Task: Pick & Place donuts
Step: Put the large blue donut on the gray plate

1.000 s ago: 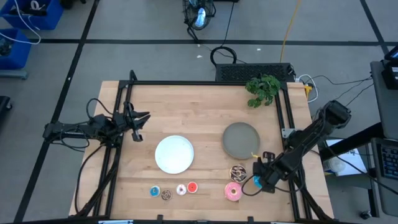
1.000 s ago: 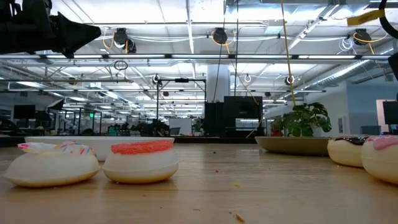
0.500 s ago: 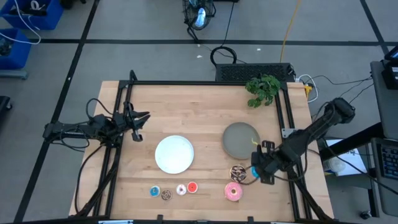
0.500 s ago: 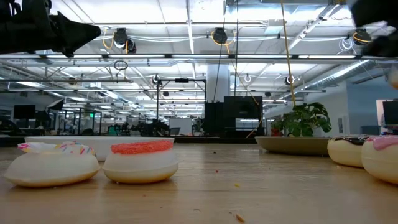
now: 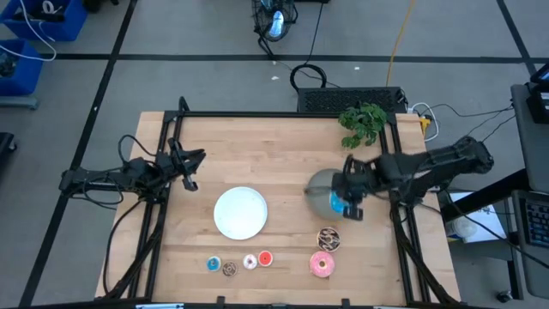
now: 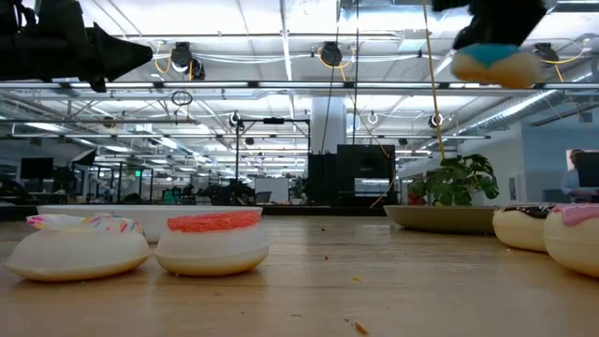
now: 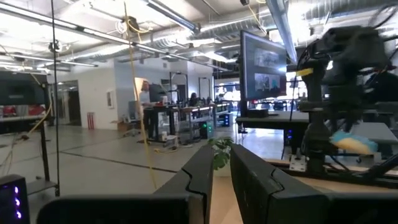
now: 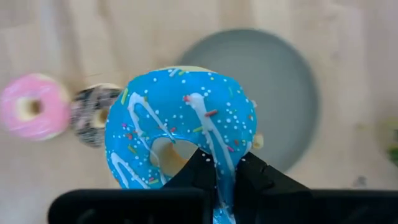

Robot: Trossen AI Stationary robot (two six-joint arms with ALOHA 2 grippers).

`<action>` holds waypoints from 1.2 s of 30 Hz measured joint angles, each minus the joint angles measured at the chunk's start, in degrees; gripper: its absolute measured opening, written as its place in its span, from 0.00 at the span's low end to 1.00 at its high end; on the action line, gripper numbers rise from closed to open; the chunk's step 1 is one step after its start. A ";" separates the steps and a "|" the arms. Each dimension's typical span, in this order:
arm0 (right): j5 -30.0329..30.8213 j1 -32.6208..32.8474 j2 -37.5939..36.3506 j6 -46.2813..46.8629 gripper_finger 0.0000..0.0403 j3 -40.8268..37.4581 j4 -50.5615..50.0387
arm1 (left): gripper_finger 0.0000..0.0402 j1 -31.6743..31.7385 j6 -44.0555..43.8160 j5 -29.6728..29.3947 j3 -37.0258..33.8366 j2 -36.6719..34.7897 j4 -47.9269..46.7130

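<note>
Right gripper [image 5: 350,209] clamps the blue sprinkled donut [image 8: 181,127], lifted off the table above the gray plate [image 5: 324,190]. Pink donut [image 5: 322,264] and brown-white donut [image 5: 328,238] lie near that plate. Left gripper [image 5: 190,172] waits by the table's left edge, fingers nearly together.

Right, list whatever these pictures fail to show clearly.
- High view: the right claw covers most of the blue donut and part of the gray plate.
- Low view: the picture's right edge cuts off the pink donut.
- Left wrist view: the blue donut is blurred.
</note>
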 joint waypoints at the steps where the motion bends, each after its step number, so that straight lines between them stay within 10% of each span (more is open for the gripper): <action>1: -0.04 -1.95 0.00 -1.19 0.04 0.00 -0.10 | 0.16 0.00 0.02 0.00 0.00 0.00 0.00; 36: -11.42 -17.93 -0.02 -1.96 0.04 -0.02 -2.01 | 0.16 0.00 0.40 -0.03 0.00 0.01 -0.07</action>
